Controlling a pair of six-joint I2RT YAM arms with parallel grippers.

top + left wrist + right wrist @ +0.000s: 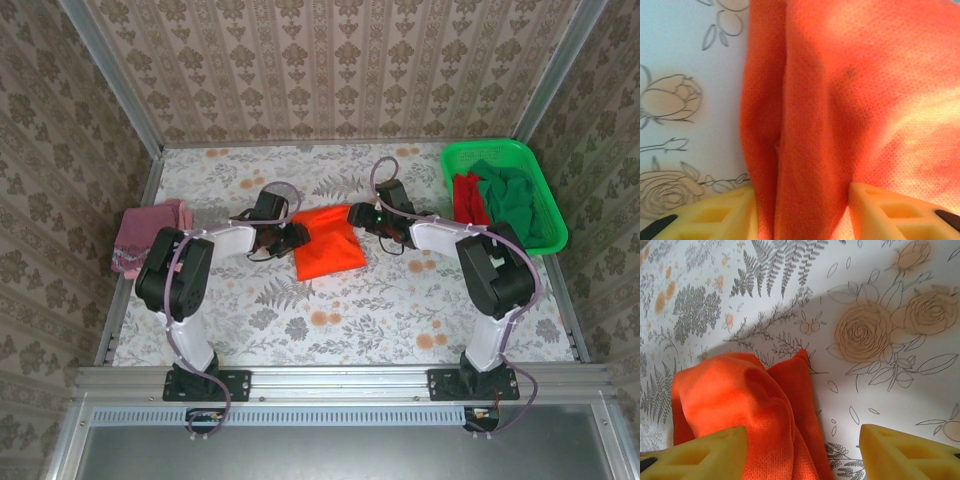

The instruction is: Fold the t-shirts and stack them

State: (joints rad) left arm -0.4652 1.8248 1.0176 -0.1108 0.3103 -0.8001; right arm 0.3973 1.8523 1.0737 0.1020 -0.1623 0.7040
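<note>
Well to the left of the orange t-shirt (330,248), at the table's (330,320) edge, the pink-maroon t-shirt (150,235) lies folded and set aside, probably as the base of the stack; just at the orange t-shirt's left edge sits the left gripper (290,235), low over the cloth; the left wrist view shows its jaws standing well apart around a raised lengthwise ridge of orange fabric (810,125), which fills the gap and looks loose rather than squeezed, so I judge it placed to pinch that edge but not yet biting.

The orange t-shirt itself lies mid-table as a rough, partly folded rectangle, between the two arms so that each can reach one side.

At its upper right corner the right gripper (358,215) comes in; in the right wrist view its jaws (802,455) gape wide and hold nothing, the shirt's bunched corner (740,395) lying by one finger (705,452) and bare table by the other; it seems set to take that corner for the next fold.

Well to the right of the orange t-shirt, the green basket (490,148) holds the red t-shirt (467,197) and dark green t-shirt (515,205), crumpled and awaiting folding.
</note>
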